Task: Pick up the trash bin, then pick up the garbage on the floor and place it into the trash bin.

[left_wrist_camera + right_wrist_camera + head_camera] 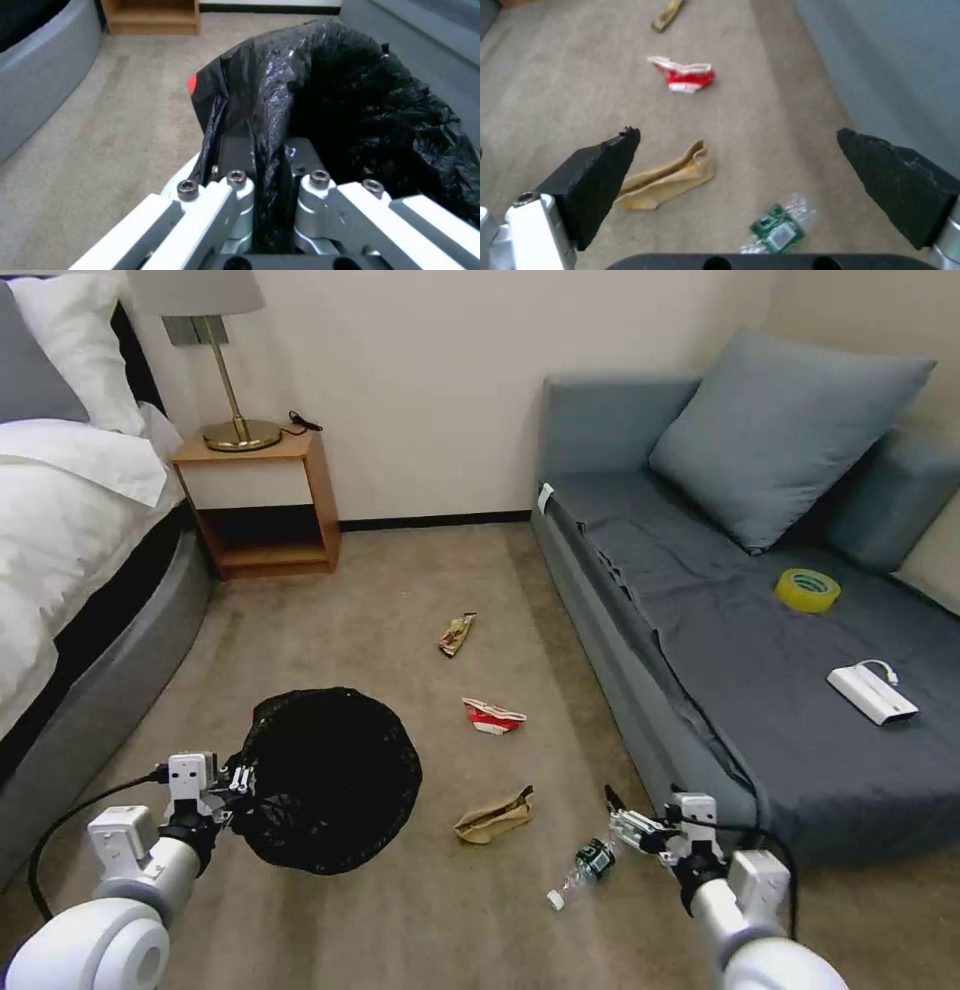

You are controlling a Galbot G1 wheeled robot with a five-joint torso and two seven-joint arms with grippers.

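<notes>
Lower left of the head view: my left gripper (238,782) is clamped on the rim of the trash bin (335,780), black liner pinched between the pads. In the left wrist view the bag (320,112) bunches right at the fingers (235,150). Whether the bin is lifted clear of the carpet I cannot tell.

Lower right of the head view: my right gripper (625,818) hangs above the floor, jaws wide apart, holding nothing. The bottle (590,862) lies just beside it, lower and to the left. In the right wrist view the bottle (777,230) sits at bottom centre between the two pads (600,176).

Other garbage, all on the carpet, apart from one another:
- brown paper bag (495,816), centre-low
- red-and-white carton (492,716), above it
- snack wrapper (457,634), nearest frame centre

Judgement: bin grasp done; first litter pickup still to come, none visibly binned. Bottle is the likely target. Next move calls for descending so the pads straddle its body across the narrow axis. It is round and may roll.
</notes>
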